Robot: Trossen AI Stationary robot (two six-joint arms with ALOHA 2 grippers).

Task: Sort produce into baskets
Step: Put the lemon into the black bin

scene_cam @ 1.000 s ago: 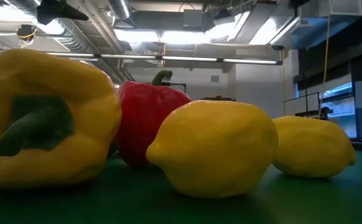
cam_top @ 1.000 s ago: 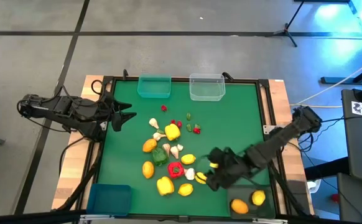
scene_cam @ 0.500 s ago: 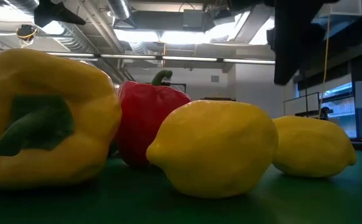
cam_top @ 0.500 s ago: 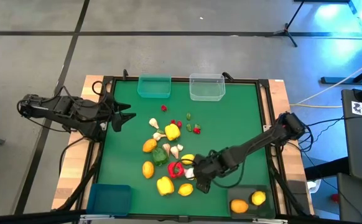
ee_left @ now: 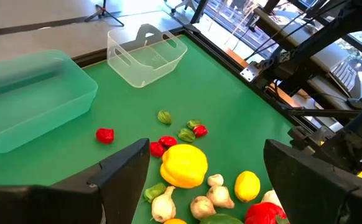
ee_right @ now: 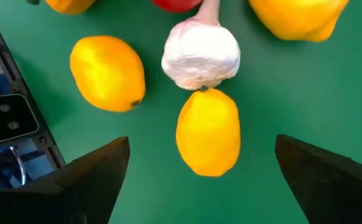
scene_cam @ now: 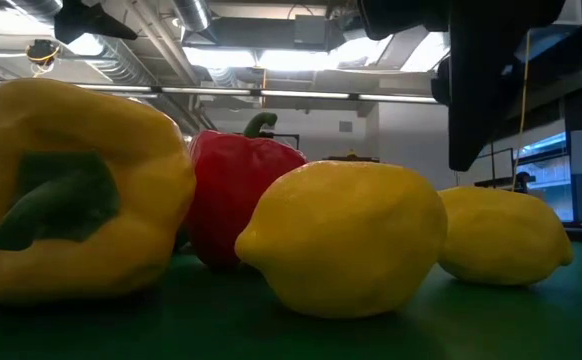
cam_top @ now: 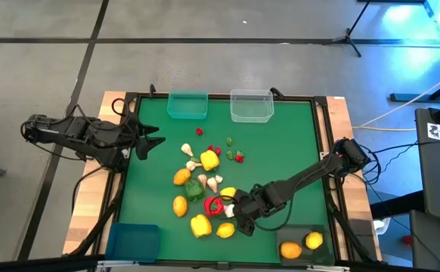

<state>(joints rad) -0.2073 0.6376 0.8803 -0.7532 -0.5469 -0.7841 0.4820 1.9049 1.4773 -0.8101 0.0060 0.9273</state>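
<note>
The produce lies in a loose heap in the middle of the green mat. My right gripper hangs open over the heap's near right side, pointing steeply down. In the right wrist view its fingers stand on either side of a yellow lemon without touching it. A white garlic bulb lies against that lemon's far end, and a second lemon lies beside it. My left gripper waits open above the mat's left edge.
A teal basket and a clear basket stand at the far edge. A blue basket is at the near left. A dark grey basket at the near right holds two citrus fruits. The low view shows a yellow pepper, a red pepper and two lemons.
My right gripper has come down over the produce heap's near right side, and has turned about as it went. In the low view one of its fingers has come down into sight at the upper right.
</note>
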